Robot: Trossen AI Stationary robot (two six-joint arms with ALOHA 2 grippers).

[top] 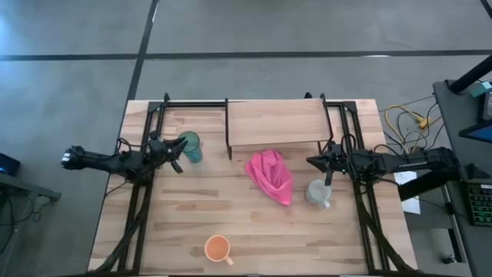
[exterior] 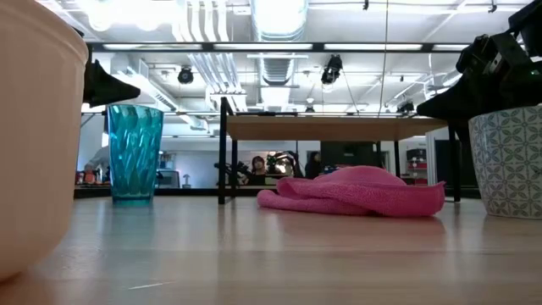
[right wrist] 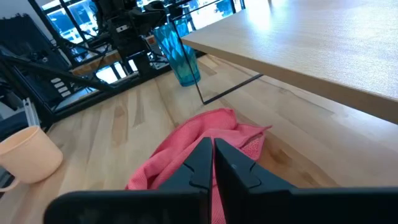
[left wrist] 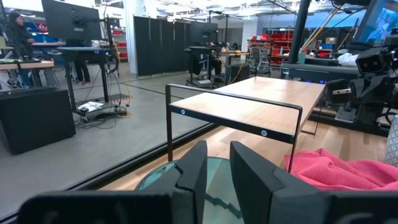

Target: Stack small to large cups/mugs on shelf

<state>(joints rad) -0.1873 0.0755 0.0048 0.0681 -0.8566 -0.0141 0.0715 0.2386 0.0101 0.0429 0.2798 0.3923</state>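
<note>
Three cups off shelf (top: 275, 121) | left pincer (top: 177, 158) beside teal tumbler (top: 190, 146)

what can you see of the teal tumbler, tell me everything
The teal tumbler is a tall, translucent blue-green cup with faceted, wavy walls, wider at the rim than at the base, with no handle. It stands upright on the tabletop, to the left of the shelf in the high view and apart from it. The left gripper hovers just above its rim, fingers slightly parted; nothing grips it yet.
</note>
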